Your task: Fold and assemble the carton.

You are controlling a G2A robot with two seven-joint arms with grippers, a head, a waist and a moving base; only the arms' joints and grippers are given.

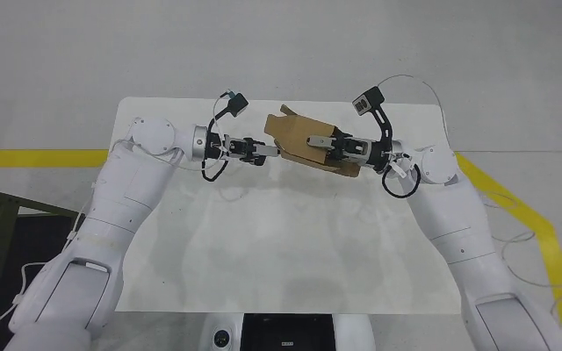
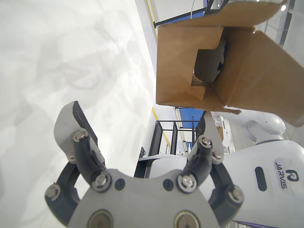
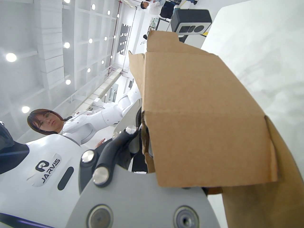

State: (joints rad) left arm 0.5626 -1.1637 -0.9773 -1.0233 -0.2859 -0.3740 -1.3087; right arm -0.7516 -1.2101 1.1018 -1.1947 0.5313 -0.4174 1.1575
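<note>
Carton [image 1: 303, 140] held clear of worktop [image 1: 263, 263], near far edge, about midway along it. Right hand [image 1: 332, 145] clamped on carton's wall. Left hand [image 2: 140, 112] has fingers apart, just beside carton's open end, not touching.

Likely step: folding loose flap. Hold your right grip firm; bring left hand squarely onto flap, push along crease, not across wall.

Open end shows inner flap partly folded in; beyond it dark, can't tell contents.
</note>
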